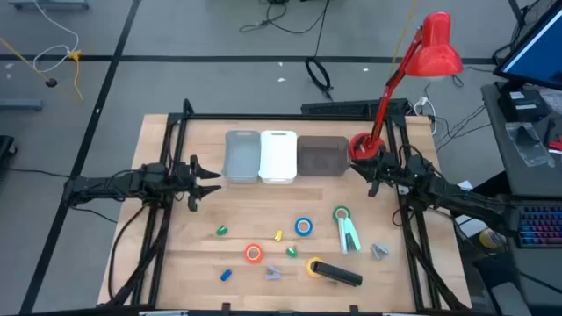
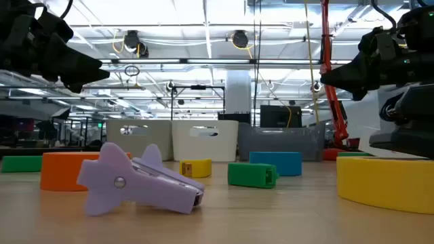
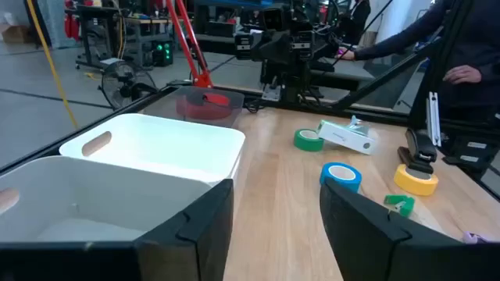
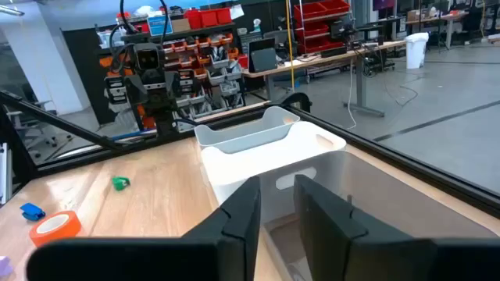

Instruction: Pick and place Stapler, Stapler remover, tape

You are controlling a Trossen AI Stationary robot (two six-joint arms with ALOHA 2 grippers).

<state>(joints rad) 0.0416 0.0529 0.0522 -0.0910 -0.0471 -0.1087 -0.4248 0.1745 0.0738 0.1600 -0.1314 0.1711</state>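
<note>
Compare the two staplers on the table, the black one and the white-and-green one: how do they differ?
The black stapler is dark all over; the white-and-green stapler is pale with green trim. The black stapler lies nearly crosswise at the table's front edge, one end propped on the yellow tape roll; the white-and-green stapler lies lengthwise farther back, by the green tape roll. Both lie untouched.

In the low view the yellow tape roll [image 2: 390,181] is cut by the right edge. The black stapler [image 3: 420,148] is fully in view in the high view. Small coloured blocks [image 1: 223,231] on the counter [image 1: 176,246] are clearly seen in the low view.
</note>
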